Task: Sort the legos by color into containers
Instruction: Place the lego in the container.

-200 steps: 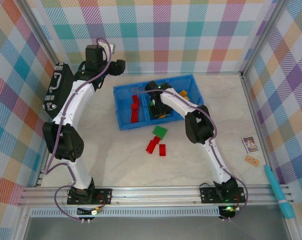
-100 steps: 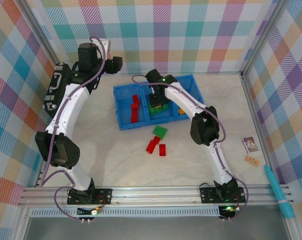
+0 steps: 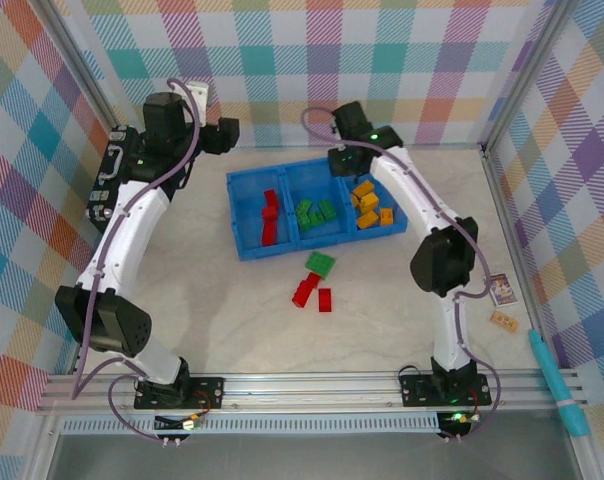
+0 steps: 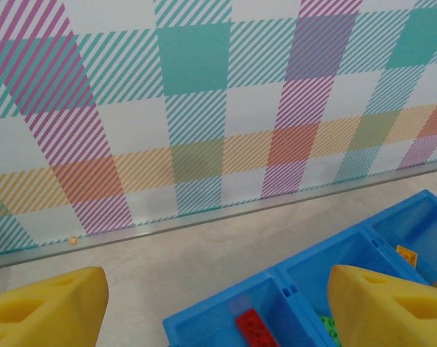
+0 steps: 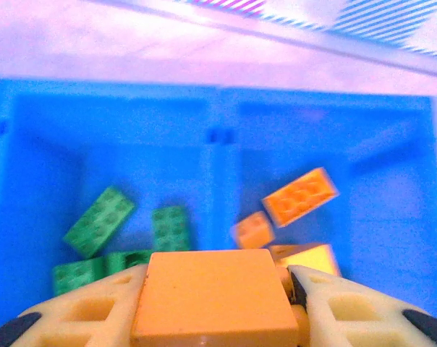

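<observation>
**Right fingers** (image 5: 349,314): pinching an orange brick (image 5: 213,293). The brick lies flat and fills the whole gap between the two pads. The top view places these fingers over the far rim of the blue bin (image 3: 235,215). They sit about in line with the divider between its middle and right compartments.

**Contents below and ahead of the right fingers:**
- To the left of the held piece, the middle compartment holds green bricks (image 5: 99,220).
- To its right, the right compartment holds loose orange bricks (image 5: 299,195), one of them just beyond the fingertip.

**Left fingers** (image 4: 45,307): spread wide, with nothing between them. They are raised close to the checked wall (image 4: 197,87), off the bin's left far corner. Seen between and below them is the bin's left compartment with a red brick (image 4: 256,329) inside. The other two compartments run off toward the right fingertip.

**Bin, top view:** the left compartment holds a stack of red bricks (image 3: 270,215).

**Unsorted pieces:**
- One green brick (image 3: 320,264) and three red pieces (image 3: 304,290) lie on the table (image 3: 212,320), just on the near side of the bin.
- All four are well apart from both sets of fingers.

**Other items:** a black case (image 3: 117,175) stands beside the left arm.
</observation>
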`<move>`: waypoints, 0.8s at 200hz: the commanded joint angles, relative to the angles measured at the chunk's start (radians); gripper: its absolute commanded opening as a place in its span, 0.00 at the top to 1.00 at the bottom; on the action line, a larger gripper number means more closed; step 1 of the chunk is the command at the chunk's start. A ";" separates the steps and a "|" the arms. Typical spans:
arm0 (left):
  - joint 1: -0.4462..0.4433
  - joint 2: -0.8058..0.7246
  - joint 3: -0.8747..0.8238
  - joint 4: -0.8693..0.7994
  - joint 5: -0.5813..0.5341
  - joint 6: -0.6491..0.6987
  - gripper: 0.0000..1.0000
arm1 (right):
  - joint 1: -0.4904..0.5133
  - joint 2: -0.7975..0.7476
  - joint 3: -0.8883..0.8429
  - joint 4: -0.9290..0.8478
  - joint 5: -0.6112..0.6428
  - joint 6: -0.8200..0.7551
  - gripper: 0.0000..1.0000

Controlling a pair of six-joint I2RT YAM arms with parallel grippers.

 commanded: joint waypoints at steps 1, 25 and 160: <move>-0.007 -0.057 -0.023 -0.035 -0.002 -0.032 0.20 | -0.055 -0.024 -0.063 0.041 0.043 -0.023 0.61; -0.015 -0.098 -0.039 -0.059 -0.005 -0.049 0.20 | -0.102 -0.027 -0.146 0.112 0.017 0.009 0.60; -0.063 -0.520 -0.177 -0.188 -0.002 -0.190 0.20 | -0.126 -0.259 -0.441 0.238 -0.103 0.082 0.38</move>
